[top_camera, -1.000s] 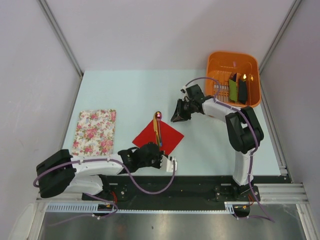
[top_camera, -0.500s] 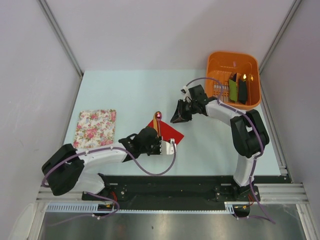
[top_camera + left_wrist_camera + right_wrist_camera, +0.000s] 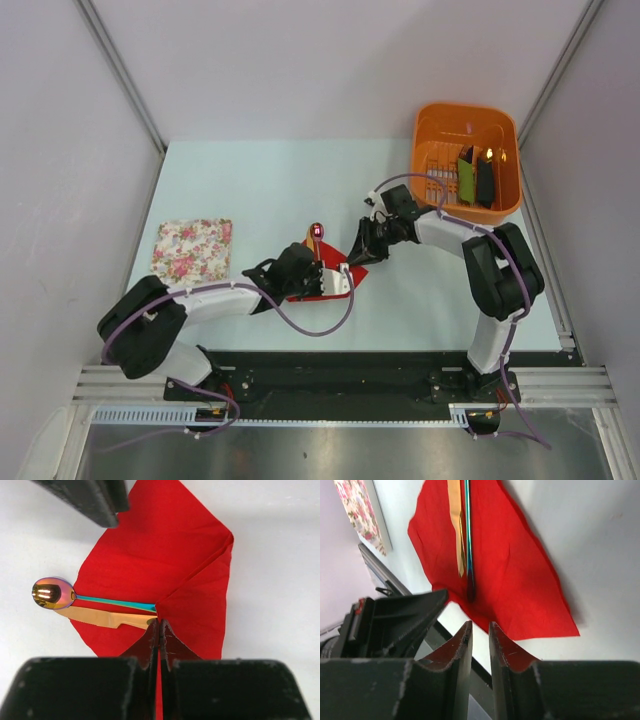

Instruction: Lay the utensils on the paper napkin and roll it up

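The red paper napkin (image 3: 347,262) lies mid-table with its near corner lifted and folded over. My left gripper (image 3: 320,281) is shut on that corner (image 3: 159,622), a thin red edge pinched between its jaws. Of the utensils, a spoon with a dark red bowl (image 3: 317,231) and a gold knife (image 3: 100,617) lie on the napkin (image 3: 165,555); the fold hides their handles. My right gripper (image 3: 362,254) hovers over the napkin's right corner. In the right wrist view its jaws (image 3: 480,627) stand a narrow gap apart with nothing between them, just short of the napkin's edge (image 3: 520,580).
A floral cloth (image 3: 192,252) lies at the left of the table. An orange basket (image 3: 465,107) at the back right holds green and black oblong items (image 3: 467,178). The table's front edge and the black rail run in front of the left gripper.
The left gripper has moved away from the front edge, carrying the napkin's near corner up over the utensils. The right gripper has come toward the napkin's right corner, its jaws slightly wider.
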